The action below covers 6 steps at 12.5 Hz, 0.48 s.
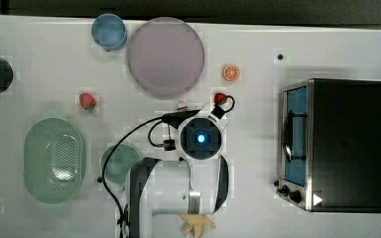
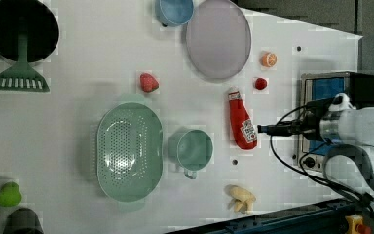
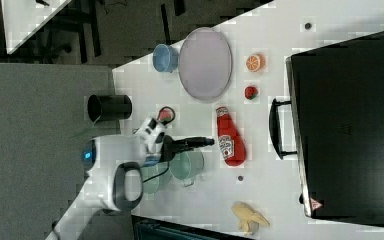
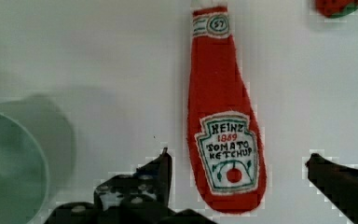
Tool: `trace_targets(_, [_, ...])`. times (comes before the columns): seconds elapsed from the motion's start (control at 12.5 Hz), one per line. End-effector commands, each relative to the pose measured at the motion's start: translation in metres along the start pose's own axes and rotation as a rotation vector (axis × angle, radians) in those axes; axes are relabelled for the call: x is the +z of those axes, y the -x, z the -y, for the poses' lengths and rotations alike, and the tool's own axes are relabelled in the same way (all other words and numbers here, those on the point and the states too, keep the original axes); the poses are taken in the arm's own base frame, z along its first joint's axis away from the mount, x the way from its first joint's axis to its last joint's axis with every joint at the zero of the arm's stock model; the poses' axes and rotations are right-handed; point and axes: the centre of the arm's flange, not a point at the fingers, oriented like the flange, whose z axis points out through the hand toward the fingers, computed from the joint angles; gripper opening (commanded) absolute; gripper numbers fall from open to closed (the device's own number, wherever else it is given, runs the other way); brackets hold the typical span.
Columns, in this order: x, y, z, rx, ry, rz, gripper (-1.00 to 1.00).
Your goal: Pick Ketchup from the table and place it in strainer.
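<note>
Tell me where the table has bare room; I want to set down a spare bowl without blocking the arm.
Bare table lies between the spatula and the strawberry, above the strainer in the left view. Another patch lies between the green cup and the banana. It is crowded around the Ketchup, where the gripper hangs with open jaws.

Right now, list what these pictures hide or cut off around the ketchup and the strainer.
- Ketchup: in the top view the arm covers it except its white cap; in the wrist view the frame edge cuts off the cap.
- Strainer: in the right view the arm hides most of it.
- Gripper: open, above the bottle's label end; its fingertips have not reached table level.
- Green cup: cut off by the wrist view's edge.
</note>
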Motion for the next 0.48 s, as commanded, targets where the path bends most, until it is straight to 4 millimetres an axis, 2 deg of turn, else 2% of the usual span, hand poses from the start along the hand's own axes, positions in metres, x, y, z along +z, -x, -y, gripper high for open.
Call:
trace_targets(0.08, [0.032,-0.003,-0.002,-0.055,-0.008,0.01,1.0])
trace_targets(0.48, [0.087,-0.011,-0.002,-0.081,-0.003,-0.027,1.0])
